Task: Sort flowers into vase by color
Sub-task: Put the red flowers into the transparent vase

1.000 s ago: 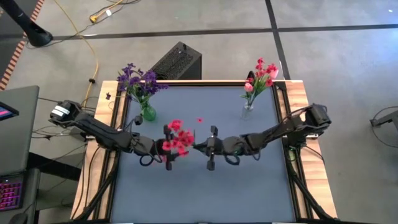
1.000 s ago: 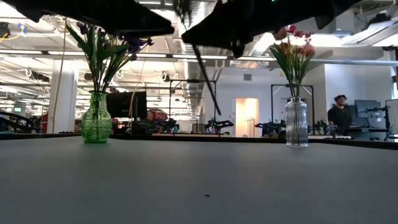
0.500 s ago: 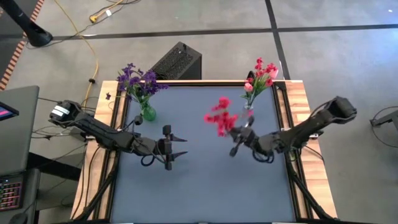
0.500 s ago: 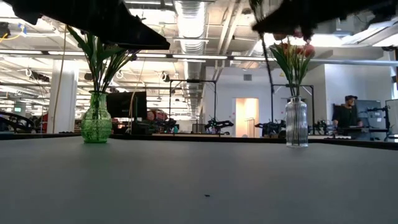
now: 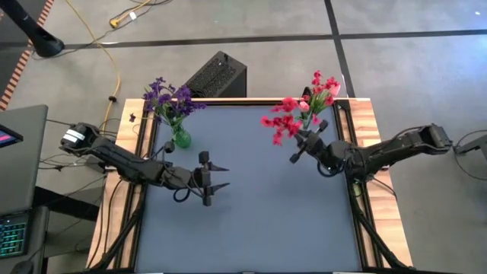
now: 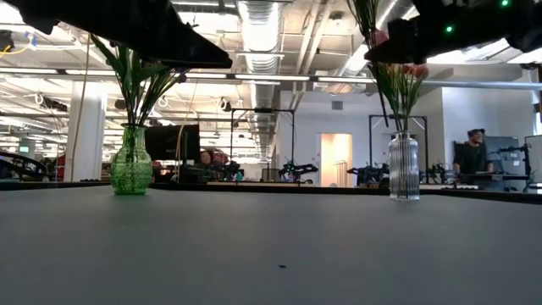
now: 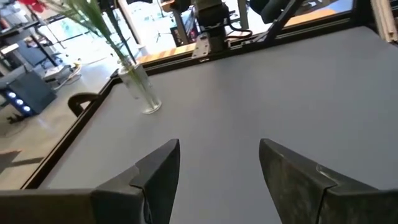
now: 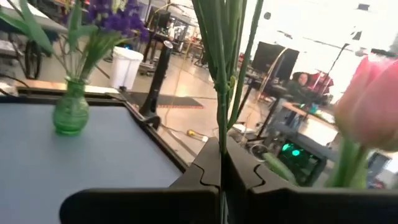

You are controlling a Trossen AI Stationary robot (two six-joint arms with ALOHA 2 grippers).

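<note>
Nearest, over the middle of the grey tabletop (image 5: 251, 221), the left gripper (image 5: 216, 179) hovered with fingers spread wide and nothing between them, apparently parked clear of the work. Farther back, the right gripper (image 5: 299, 149) was pinched on the green stem of a red blossom spray (image 5: 280, 125), holding it raised and tilted just beside the clear glass vase (image 5: 303, 135), likely lining it up with the pink and red flowers there. The green vase (image 5: 181, 138) with purple blooms (image 5: 169, 96) stood at the opposite far corner.

Red spray (image 5: 278, 125), purple blooms (image 5: 169, 97), green vase (image 5: 181, 138), grey table (image 5: 251, 205).
</note>
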